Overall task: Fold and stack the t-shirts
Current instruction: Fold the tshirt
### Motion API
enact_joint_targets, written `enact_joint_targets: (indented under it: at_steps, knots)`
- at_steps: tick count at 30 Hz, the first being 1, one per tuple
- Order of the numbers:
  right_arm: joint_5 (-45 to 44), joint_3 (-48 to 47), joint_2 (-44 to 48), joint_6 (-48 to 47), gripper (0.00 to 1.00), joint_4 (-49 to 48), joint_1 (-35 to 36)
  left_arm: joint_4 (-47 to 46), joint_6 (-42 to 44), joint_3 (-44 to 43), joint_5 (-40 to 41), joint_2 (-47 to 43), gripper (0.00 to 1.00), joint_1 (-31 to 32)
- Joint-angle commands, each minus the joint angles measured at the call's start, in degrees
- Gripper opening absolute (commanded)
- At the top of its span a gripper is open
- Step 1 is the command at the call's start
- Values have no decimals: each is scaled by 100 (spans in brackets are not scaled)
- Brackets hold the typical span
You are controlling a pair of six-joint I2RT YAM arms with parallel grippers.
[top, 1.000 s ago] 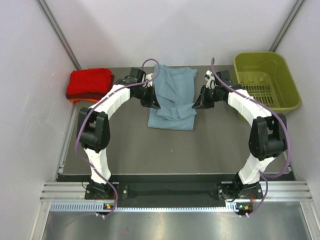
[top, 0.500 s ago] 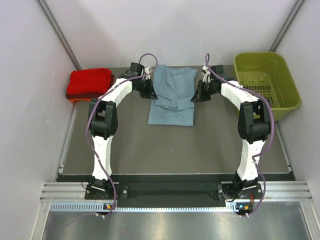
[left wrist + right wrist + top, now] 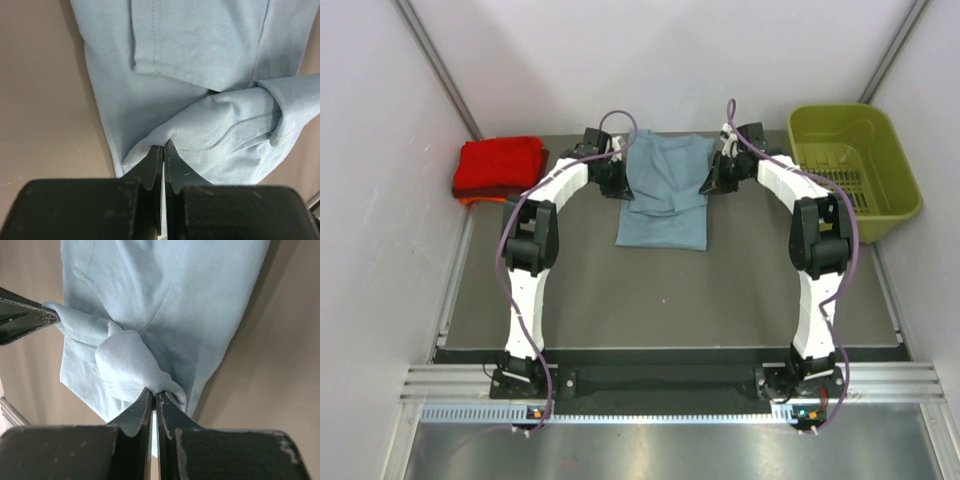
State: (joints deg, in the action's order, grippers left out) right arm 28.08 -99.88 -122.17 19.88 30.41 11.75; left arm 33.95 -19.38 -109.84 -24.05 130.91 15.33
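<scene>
At the 12 o'clock end of the table (image 3: 620,300), midway between the two arms, lies the grey-blue shirt (image 3: 665,225), its length running from 12 to 6. The lower part rests flat on the table. Across the middle, a band of cloth is drawn up off the layer beneath and bunches into soft folds.

The left gripper (image 3: 625,190) sits at the shirt's 9 o'clock edge. Its wrist view shows the two black fingers pressed together with a corner of cloth pinched between the tips. From there the raised band, with a stitched hem line on it, runs toward 3 o'clock over the flat cloth.

The right gripper (image 3: 708,187) sits at the shirt's 3 o'clock edge, opposite the left one. Its fingers are likewise closed tight on a rounded wad of the same cloth. In its wrist view the band stretches toward 9 o'clock, where a tip of the left gripper meets it.

At 10 o'clock on the table, against the wall and well apart from the shirt, sits a folded stack (image 3: 498,165): bright red on top, darker red under it and a sliver of orange at the bottom.

At 2 o'clock stands an olive-green basket (image 3: 895,160), just beside the right arm.
</scene>
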Motion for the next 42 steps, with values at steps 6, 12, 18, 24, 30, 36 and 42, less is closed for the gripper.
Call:
enact_joint_targets:
  at_steps: [6,12,18,24,30,36,42]
  knots:
    - [-249,-225,272,-300,44,-150,-15,-161,-57,-257,357,-259,18,-30]
    - [-102,-226,940,-424,70,26,11,111,-92,154,481,-1110,42,-30]
    - [259,204,1152,-72,69,-105,450,181,-470,1471,226,-1884,63,-30]
    - [646,329,801,358,68,-352,925,217,-796,2607,-20,-2114,67,-74]
    - [752,197,317,490,66,-422,1084,252,-831,2872,-117,-1903,62,-109]
    - [699,240,88,447,66,-475,1102,156,-963,2802,-275,-1587,56,-118]
    - [638,118,-193,394,66,-545,1137,-134,-1147,2784,-512,-1270,45,-109]
